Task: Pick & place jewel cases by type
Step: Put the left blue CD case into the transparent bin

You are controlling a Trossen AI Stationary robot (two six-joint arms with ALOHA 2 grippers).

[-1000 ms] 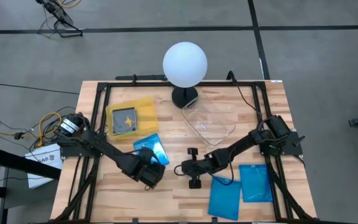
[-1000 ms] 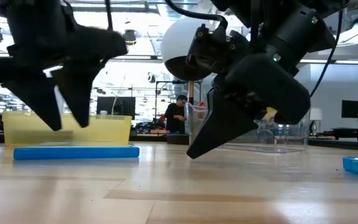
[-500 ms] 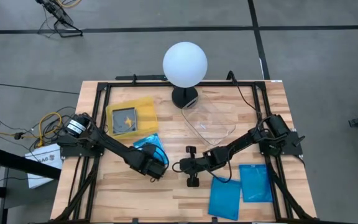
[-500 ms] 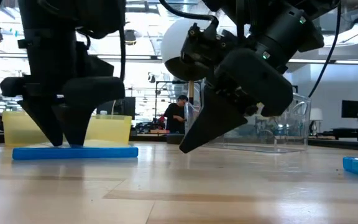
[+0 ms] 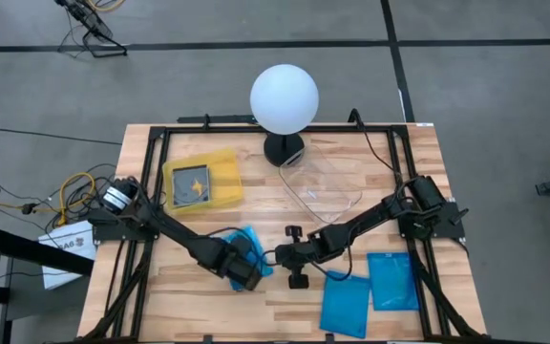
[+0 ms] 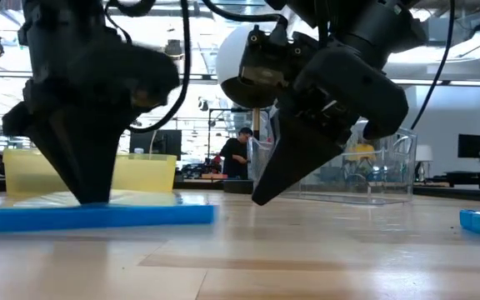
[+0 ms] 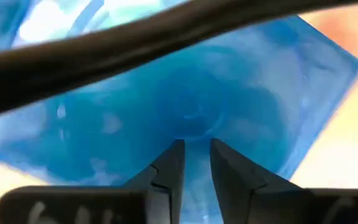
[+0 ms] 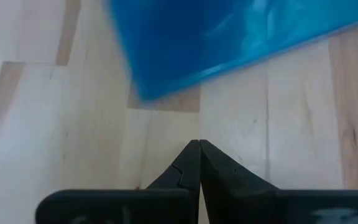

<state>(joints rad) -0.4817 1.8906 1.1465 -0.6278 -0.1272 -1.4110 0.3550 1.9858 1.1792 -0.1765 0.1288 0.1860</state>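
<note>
We see a blue jewel case filling most of the frame, wood showing at its corners. The left gripper points at it, fingers narrowly apart. A dark cable crosses blurred.

The left arm reaches from the left edge of the high view toward bottom centre, its left gripper pointing straight down, fingers drawn close with a narrow gap. The right arm stretches in from the right, low and slanted, its right gripper pinched fully together.
</note>
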